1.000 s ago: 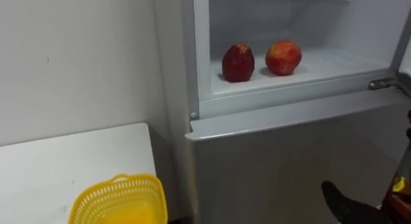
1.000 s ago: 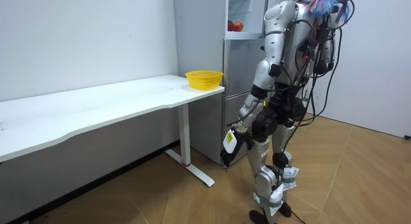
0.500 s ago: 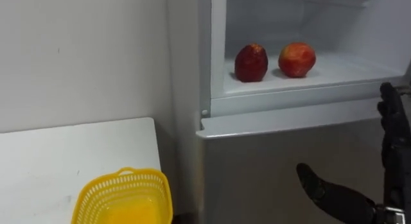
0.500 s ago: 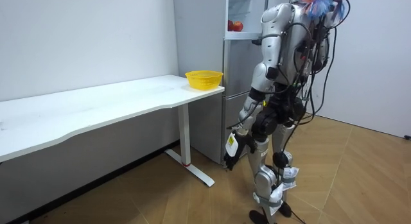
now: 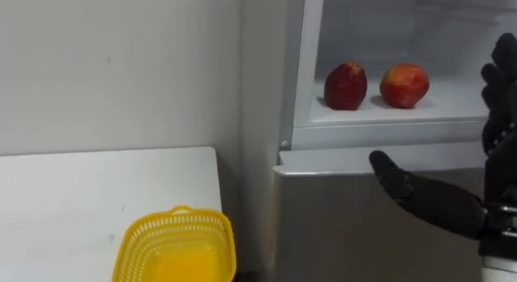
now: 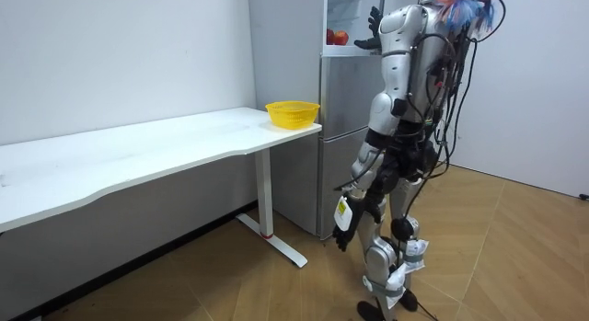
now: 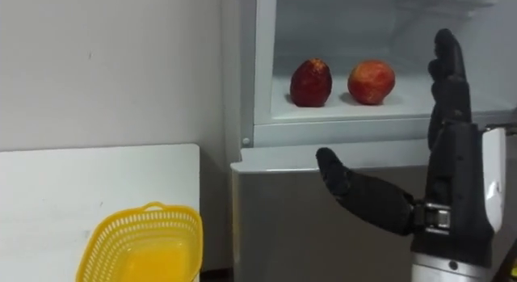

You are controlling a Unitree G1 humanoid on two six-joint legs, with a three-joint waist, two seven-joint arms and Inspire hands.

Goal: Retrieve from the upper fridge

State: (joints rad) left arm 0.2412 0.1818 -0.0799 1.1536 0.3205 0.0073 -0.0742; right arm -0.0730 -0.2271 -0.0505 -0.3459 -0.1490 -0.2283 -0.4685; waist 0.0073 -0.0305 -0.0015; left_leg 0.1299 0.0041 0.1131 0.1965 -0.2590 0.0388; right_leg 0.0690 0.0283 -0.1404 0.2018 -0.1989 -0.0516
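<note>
Fridge (image 7: 275,225): upper compartment open, lower door shut; stands right of the table (image 7: 73,185).
Dark apple (image 7: 311,82): on the upper shelf (image 7: 355,109), near its left wall.
Red apple (image 7: 371,81): on the same shelf, just right of the dark apple, a small gap between them.
Right hand (image 7: 446,161): raised before the open compartment, right of both apples and apart from them; fingers straight and pointing up, thumb spread out to the left, holding nothing.
Left hand (image 6: 344,216): hangs low by the thigh in the room view; finger state cannot be told.
Basket (image 7: 145,209): yellow, on the table's near right corner.
Robot: stands upright facing the fridge, past the table's end.
</note>
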